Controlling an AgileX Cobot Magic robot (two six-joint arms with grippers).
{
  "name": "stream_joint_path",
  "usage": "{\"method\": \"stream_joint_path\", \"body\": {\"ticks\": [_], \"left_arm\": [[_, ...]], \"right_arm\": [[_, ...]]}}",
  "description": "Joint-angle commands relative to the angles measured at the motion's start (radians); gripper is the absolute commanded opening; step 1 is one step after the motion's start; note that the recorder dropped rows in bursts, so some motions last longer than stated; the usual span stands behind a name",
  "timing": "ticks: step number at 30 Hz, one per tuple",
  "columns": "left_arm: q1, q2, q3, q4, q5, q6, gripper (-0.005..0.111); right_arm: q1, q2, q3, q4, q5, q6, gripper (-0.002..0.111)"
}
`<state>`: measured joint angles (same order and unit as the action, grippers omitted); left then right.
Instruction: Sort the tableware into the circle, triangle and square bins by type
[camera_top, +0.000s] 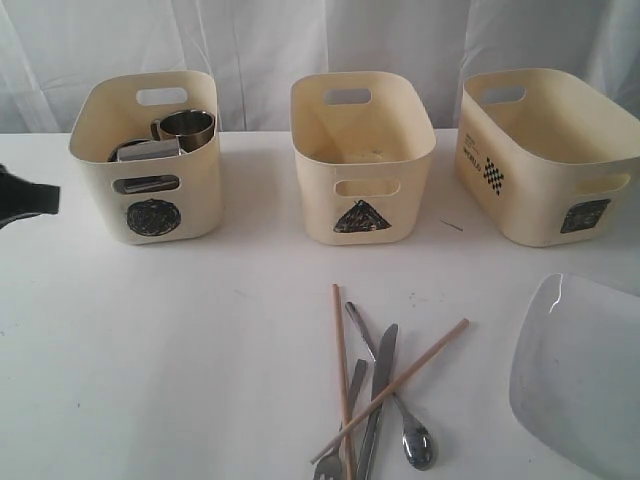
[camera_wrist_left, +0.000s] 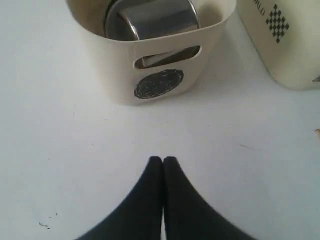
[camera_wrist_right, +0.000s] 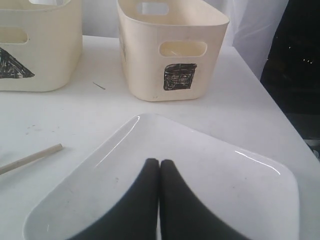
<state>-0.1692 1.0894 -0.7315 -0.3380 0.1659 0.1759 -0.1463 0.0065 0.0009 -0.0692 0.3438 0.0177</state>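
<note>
Three bins in row at back of table (camera_top: 150, 350): circle bin (camera_top: 100, 190) left, triangle bin (camera_top: 320, 205) middle, square bin (camera_top: 530, 200) right. Mug (camera_top: 187, 128) in circle bin. Chopsticks (camera_top: 340, 350), knife (camera_top: 384, 360), fork (camera_top: 356, 385), spoon (camera_top: 418, 446) crossed in heap before triangle bin. Plate (camera_top: 580, 370) before square bin.

The right claw (camera_wrist_right: 159, 162), fingers pressed together, hovers over the white square plate (camera_wrist_right: 210, 185); the square-marked bin (camera_wrist_right: 172, 47) stands beyond on the worktop (camera_wrist_right: 60, 115).

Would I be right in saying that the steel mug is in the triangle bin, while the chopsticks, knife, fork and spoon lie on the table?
Not quite: the steel mug is in the circle bin, as the exterior view shows. The rest holds: the chopsticks, knife, fork and spoon lie on the table.
</note>
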Motion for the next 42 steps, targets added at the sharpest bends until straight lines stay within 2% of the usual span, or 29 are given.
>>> {"method": "stream_joint_path", "body": {"ticks": [1,2,4,6,15,19,26,28,32,34,36,39,40,42], "left_arm": [[0.006,-0.341,0.116,-0.033,-0.103,0.001,0.000],[0.007,-0.458,0.130,-0.009,-0.125,0.008,0.000],[0.007,-0.572,0.130,0.038,-0.126,0.007,0.000],[0.007,-0.622,0.130,0.112,-0.069,0.007,0.000],[0.007,-0.617,0.130,0.126,-0.033,-0.019,0.000],[0.007,-0.619,0.130,0.245,-0.041,-0.017,0.000],[0.024,-0.638,0.130,0.243,-0.027,-0.016,0.000],[0.074,-0.667,0.130,0.243,0.036,-0.019,0.000],[0.187,-0.777,0.138,0.255,0.389,-0.168,0.000],[0.234,-0.829,0.174,0.292,0.458,-0.225,0.000],[0.266,-0.885,0.231,0.293,0.347,-0.226,0.000],[0.299,-0.960,0.327,0.293,0.001,-0.226,0.000],[0.309,-0.974,0.350,0.291,-0.069,-0.237,0.000],[0.319,-0.994,0.392,0.291,-0.092,-0.274,0.000]], "right_arm": [[-0.004,-0.007,-0.001,-0.006,-0.002,0.005,0.000],[-0.004,-0.007,-0.001,-0.006,-0.002,0.005,0.000],[-0.004,-0.007,-0.001,-0.006,-0.002,0.005,0.000],[-0.004,-0.007,-0.001,-0.006,-0.002,0.005,0.000],[-0.004,-0.007,-0.001,-0.006,-0.002,0.005,0.000],[-0.004,-0.007,-0.001,-0.006,-0.002,0.005,0.000],[-0.004,-0.007,-0.001,-0.006,-0.002,0.005,0.000],[-0.004,-0.007,-0.001,-0.006,-0.002,0.005,0.000],[-0.004,-0.007,-0.001,-0.006,-0.002,0.005,0.000],[-0.004,-0.007,-0.001,-0.006,-0.002,0.005,0.000],[-0.004,-0.007,-0.001,-0.006,-0.002,0.005,0.000],[-0.004,-0.007,-0.001,-0.006,-0.002,0.005,0.000],[-0.004,-0.007,-0.001,-0.006,-0.002,0.005,0.000],[-0.004,-0.007,-0.001,-0.006,-0.002,0.005,0.000]]}}
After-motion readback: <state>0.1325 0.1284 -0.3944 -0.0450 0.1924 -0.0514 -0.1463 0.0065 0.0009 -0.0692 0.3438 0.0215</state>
